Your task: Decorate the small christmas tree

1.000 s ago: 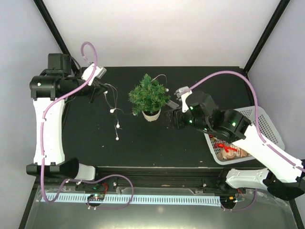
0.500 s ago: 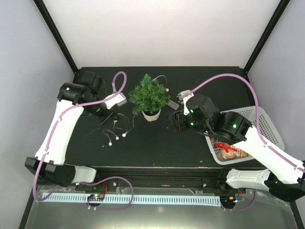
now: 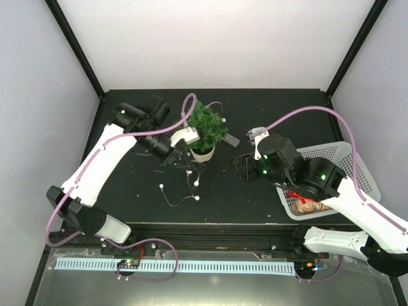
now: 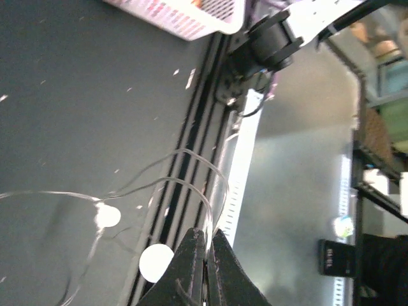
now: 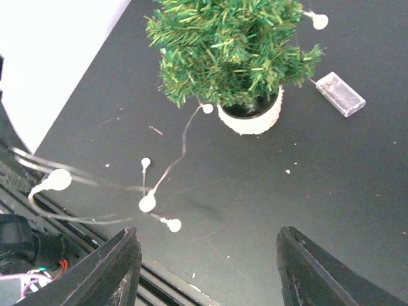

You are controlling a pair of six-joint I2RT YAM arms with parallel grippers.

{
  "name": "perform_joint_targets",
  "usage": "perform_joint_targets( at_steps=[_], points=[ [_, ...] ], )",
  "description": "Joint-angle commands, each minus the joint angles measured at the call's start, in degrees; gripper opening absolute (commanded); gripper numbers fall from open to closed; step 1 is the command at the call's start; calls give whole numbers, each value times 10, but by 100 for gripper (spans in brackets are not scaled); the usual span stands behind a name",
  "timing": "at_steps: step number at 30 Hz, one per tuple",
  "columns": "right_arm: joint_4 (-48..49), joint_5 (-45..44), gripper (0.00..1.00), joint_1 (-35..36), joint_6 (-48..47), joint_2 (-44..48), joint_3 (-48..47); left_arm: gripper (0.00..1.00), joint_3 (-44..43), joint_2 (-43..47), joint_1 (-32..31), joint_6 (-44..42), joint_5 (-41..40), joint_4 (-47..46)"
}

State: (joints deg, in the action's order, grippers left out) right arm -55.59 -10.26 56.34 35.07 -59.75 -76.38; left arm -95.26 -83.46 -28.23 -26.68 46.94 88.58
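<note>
– On the bench [image 3: 255,108], what do you count?
– One tree [image 5: 229,51] in one white pot [image 5: 250,118], one string of lights [image 5: 147,203], one battery box [image 5: 340,94] and one basket [image 3: 357,172] at 4 o'clock. Six bulbs [image 5: 172,224] show in the right wrist view.
– Where is the tree, and how does it stand?
– At 12 o'clock from the bench's middle, upright. Its long axis is vertical and its tip points at the top camera.
– The arms?
– The left end effector [image 4: 207,245] is just beside the pot at 8 o'clock, pinched shut on the lights' wire. The right end effector [image 5: 207,236] is at 4 o'clock of the tree, apart from it, jaws wide with nothing between them.
– Anything hidden?
– From above, the left arm [image 3: 102,159] covers the tree's 9 o'clock side. The treetop is cut off in the right wrist view, and the wire blurs near the bench's edge. What lies in the basket is too small to name.
</note>
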Motion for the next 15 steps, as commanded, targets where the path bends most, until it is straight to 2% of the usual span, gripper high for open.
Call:
perform_joint_targets(
  at_steps=[1, 4, 8, 11, 15],
  points=[
    [19, 15, 59, 27, 17, 19, 15, 1, -74, -41, -15, 27, 122, 7],
    [39, 12, 59, 75, 33, 24, 29, 2, -110, -71, -16, 36, 186, 8],
    [102, 21, 59, 140, 56, 37, 66, 1, -117, -98, -17, 44, 215, 7],
    [131, 6, 59, 176, 61, 11, 69, 2, -116, -107, -17, 50, 243, 7],
    [154, -12, 60, 189, 48, -49, 29, 2, -116, -111, -17, 61, 268, 7]
  ],
)
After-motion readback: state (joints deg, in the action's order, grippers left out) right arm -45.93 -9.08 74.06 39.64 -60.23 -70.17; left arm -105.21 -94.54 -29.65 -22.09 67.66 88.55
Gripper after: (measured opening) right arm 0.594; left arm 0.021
